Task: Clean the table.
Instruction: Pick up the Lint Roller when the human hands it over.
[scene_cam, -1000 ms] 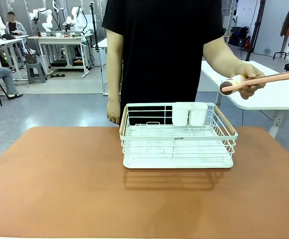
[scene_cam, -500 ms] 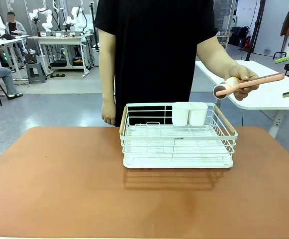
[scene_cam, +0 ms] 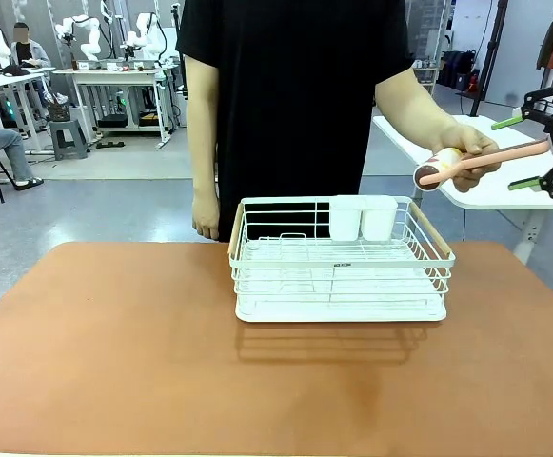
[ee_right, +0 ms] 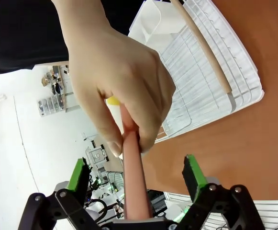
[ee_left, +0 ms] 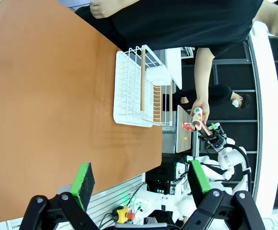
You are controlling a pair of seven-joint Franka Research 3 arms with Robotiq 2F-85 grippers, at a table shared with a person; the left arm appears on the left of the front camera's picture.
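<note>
The left gripper (ee_left: 139, 176) hangs wide open by the near edge of the terracotta table (scene_cam: 114, 362), and beyond the dish rack (scene_cam: 338, 286) the right gripper (scene_cam: 517, 152), also wide, straddles the handle of the lint roller (scene_cam: 435, 168) offered by the person's hand (ee_right: 119, 81): a handover, I judge, so next it should close.

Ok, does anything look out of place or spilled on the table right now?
Nothing stands out. The white wire rack sits flat and square on the table, its two white cups upright at the back. The person's hand holds the pink-handled roller out to the rack's side, its handle between the fingers of the open right gripper.
</note>
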